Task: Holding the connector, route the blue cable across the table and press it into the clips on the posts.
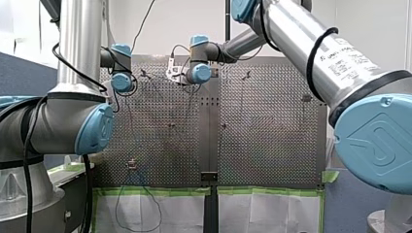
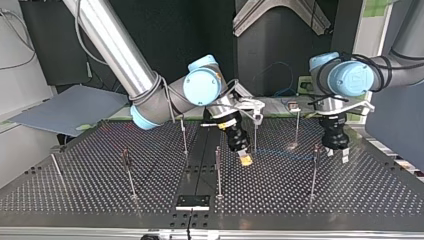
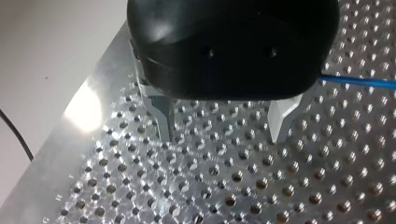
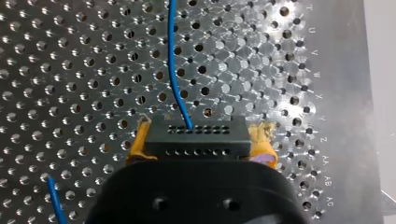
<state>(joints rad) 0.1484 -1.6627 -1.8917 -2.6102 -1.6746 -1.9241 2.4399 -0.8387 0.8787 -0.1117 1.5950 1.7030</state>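
Connector (image 4: 198, 133) between right gripper (image 4: 201, 141) pads, apparently clamped

L arm (image 2: 350, 77) comes in at top view's right, wrist vertical. L gripper (image 2: 337, 154) points straight down, metal fingers (image 3: 163, 116) spread wide w/ nothing btwn. R arm (image 2: 115, 50) comes in from top view's left, forearm sloping down past centre. R gripper (image 2: 244, 158) tilts downward, yellow pads (image 4: 139, 142) clamped on connector (image 4: 198, 133).

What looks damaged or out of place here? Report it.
The yellow pads on my right tool look frayed and ragged at their edges, beside the connector they clamp. Nothing else stands out.
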